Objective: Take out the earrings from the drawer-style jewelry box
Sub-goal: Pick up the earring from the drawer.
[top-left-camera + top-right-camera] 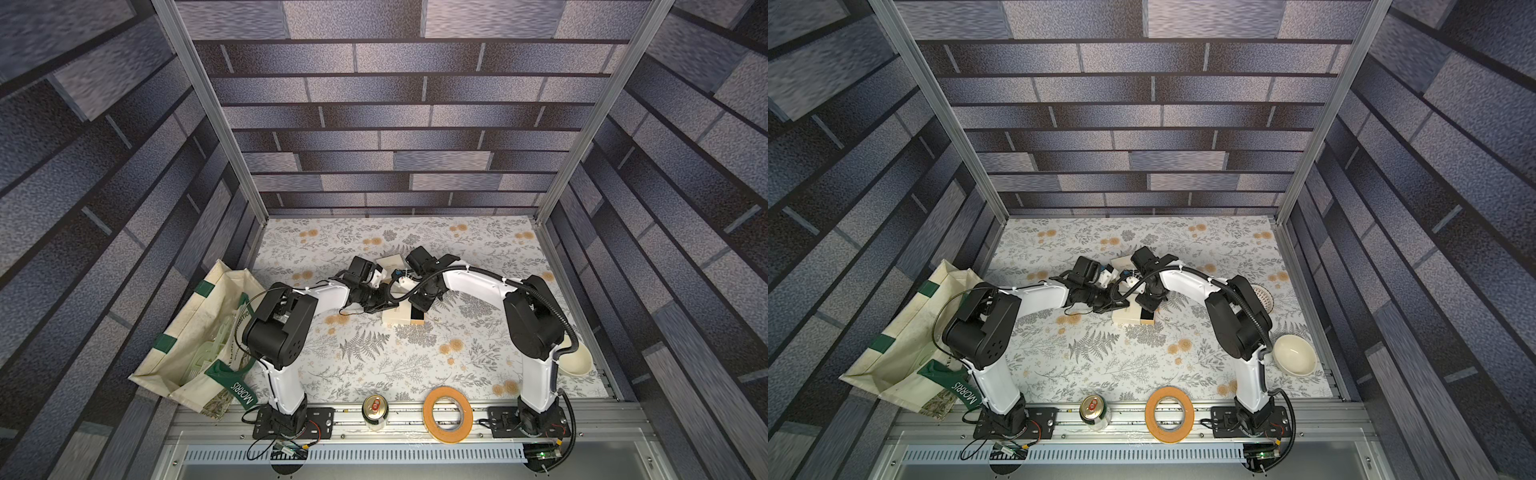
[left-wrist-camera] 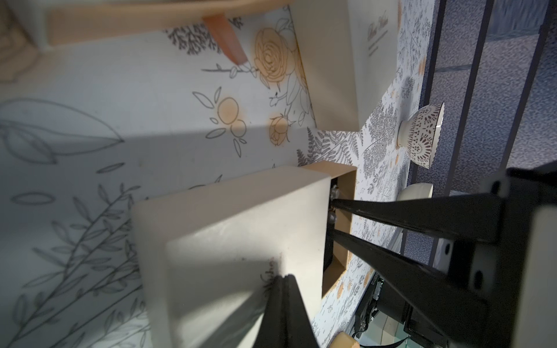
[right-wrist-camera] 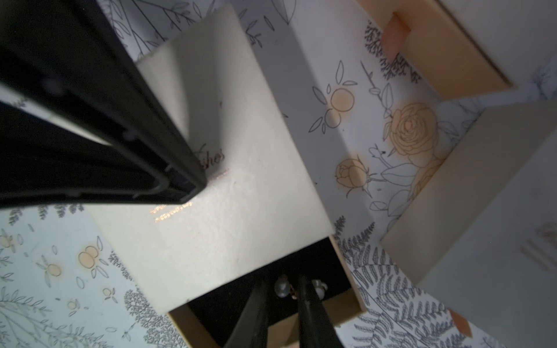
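Note:
The drawer-style jewelry box [image 1: 397, 318] [image 1: 1129, 318] is a cream sleeve [image 3: 226, 180] lying mid-table, its black-lined drawer [image 3: 229, 298] [image 2: 343, 192] pulled partly out. Two pearl-like earrings lie in the drawer. One earring [image 3: 281, 289] [image 2: 331, 217] sits between the fingers of my right gripper [image 3: 283, 278] [image 1: 417, 309], which reaches down into the drawer with its jaws close on either side of it. The other earring [image 3: 319, 287] [image 2: 335, 190] rests just outside those fingers. My left gripper [image 2: 284, 275] [image 1: 392, 305] is shut, its tip pressed on the sleeve's top.
A second cream box [image 1: 390, 264] [image 2: 346, 60] and a third one with an orange tab [image 3: 437, 45] lie just behind. A tote bag [image 1: 195, 340] lies left; a can [image 1: 375, 411] and a tape roll [image 1: 448, 413] sit in front; a cream bowl [image 1: 1293, 355] and a patterned bowl [image 2: 422, 135] stand right.

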Controlling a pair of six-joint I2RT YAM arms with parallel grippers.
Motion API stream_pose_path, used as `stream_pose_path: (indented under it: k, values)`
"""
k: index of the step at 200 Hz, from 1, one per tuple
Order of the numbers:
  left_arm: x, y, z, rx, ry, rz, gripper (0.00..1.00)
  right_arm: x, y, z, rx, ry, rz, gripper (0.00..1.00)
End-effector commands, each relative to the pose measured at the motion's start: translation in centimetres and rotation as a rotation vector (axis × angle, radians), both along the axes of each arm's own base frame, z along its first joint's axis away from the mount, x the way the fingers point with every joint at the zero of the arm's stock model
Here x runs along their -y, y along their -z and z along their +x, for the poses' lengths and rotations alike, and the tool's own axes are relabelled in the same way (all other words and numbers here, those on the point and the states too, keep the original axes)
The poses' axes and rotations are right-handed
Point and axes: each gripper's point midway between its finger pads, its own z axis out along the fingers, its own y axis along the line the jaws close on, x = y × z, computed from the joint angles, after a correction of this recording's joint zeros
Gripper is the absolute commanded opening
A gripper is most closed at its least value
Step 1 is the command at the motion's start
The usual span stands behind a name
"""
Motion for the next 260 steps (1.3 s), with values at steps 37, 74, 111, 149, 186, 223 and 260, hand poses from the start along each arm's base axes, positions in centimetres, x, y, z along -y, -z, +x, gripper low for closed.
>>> stream_pose_path:
  k: [37,74,111,149,186,223,260]
  values:
    - [-3.12,6.61,-3.07,-0.182,-0.05,0.207,0.0,0.04,1.2,-0.46,-0.015,-0.005,-0.02,0.2]
    - [-3.19,6.56,-3.02,-0.182,-0.052,0.207,0.0,-0.05,1.06,-0.45,-0.014,-0.005,-0.014,0.18]
    - [-3.23,6.53,-3.0,-0.181,-0.052,0.207,0.0,-0.04,1.04,-0.52,-0.016,-0.006,-0.014,0.14]
    - [-3.33,6.58,-3.04,-0.184,-0.054,0.207,0.0,-0.07,1.02,-0.59,-0.02,-0.005,-0.011,0.09]
    - [-3.36,6.59,-3.04,-0.184,-0.053,0.207,0.0,-0.19,0.91,-0.62,-0.02,-0.007,-0.006,0.05]
    - [-3.36,6.57,-2.99,-0.183,-0.054,0.206,0.0,-0.18,0.64,-0.47,-0.009,0.0,0.001,0.0]
    - [-3.42,6.63,-3.04,-0.184,-0.055,0.207,0.0,-0.05,0.32,-0.1,0.014,0.02,0.002,0.0]
